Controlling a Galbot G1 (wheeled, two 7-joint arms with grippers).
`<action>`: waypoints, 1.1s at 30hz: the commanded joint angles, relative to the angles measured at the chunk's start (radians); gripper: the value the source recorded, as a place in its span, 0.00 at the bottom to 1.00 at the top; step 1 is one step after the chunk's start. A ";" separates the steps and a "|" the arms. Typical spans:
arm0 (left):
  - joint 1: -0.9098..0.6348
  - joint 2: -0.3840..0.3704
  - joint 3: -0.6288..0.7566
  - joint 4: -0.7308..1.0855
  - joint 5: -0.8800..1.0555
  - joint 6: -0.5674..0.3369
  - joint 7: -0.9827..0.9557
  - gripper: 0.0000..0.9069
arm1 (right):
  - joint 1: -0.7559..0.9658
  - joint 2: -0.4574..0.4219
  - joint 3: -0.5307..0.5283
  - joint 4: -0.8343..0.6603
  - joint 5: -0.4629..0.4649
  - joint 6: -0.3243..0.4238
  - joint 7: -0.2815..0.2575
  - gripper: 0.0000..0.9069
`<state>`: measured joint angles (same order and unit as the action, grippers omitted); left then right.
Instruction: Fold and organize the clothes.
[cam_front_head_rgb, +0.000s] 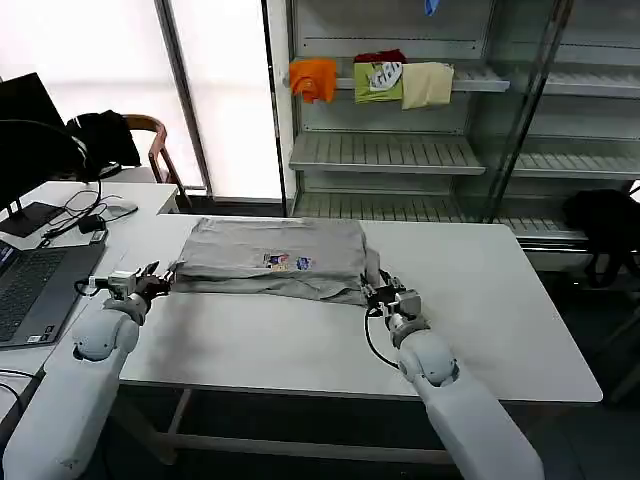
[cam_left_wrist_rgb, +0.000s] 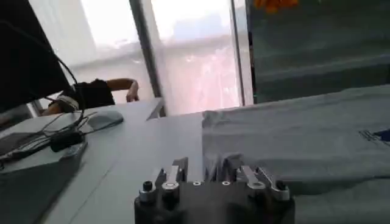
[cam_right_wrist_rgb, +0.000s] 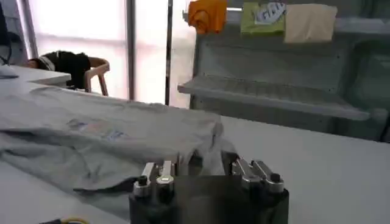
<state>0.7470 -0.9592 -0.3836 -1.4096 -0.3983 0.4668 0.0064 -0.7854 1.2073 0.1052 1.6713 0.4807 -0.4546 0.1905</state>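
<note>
A light grey shirt (cam_front_head_rgb: 270, 245) lies flat across the far half of the white table (cam_front_head_rgb: 500, 300), its small multicoloured print (cam_front_head_rgb: 285, 263) facing up. At the shirt's near left corner, my left gripper (cam_front_head_rgb: 155, 275) is open; in the left wrist view the gripper (cam_left_wrist_rgb: 210, 167) has a ridge of the shirt (cam_left_wrist_rgb: 292, 140) rising between its fingers. My right gripper (cam_front_head_rgb: 375, 290) sits at the near right corner, where the fabric is rumpled. In the right wrist view this gripper (cam_right_wrist_rgb: 198, 163) is open too, with a bunch of the shirt (cam_right_wrist_rgb: 91, 134) standing between its fingers.
A laptop (cam_front_head_rgb: 30, 290), cables and a mouse (cam_front_head_rgb: 118, 210) sit on the desk to the left, with a chair (cam_front_head_rgb: 150, 135) behind. The shelving (cam_front_head_rgb: 390, 150) beyond the table carries orange (cam_front_head_rgb: 313, 78), lime-green (cam_front_head_rgb: 380, 80) and cream (cam_front_head_rgb: 428, 84) garments. A black bag (cam_front_head_rgb: 605, 220) rests at the right.
</note>
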 joint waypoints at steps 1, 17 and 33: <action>0.104 0.022 -0.063 -0.167 -0.013 0.109 0.002 1.00 | -0.058 -0.027 0.035 0.111 0.095 -0.059 0.010 1.00; 0.058 -0.030 -0.052 -0.032 -0.161 0.053 0.000 1.00 | -0.033 0.005 0.011 0.003 0.095 -0.061 -0.013 1.00; -0.006 -0.044 -0.030 0.129 -0.156 0.020 0.024 0.90 | 0.000 0.043 -0.027 -0.091 0.060 -0.049 -0.048 0.98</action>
<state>0.7624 -1.0003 -0.4141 -1.3767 -0.5392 0.5021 0.0220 -0.7896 1.2428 0.0831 1.6198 0.5443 -0.5028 0.1478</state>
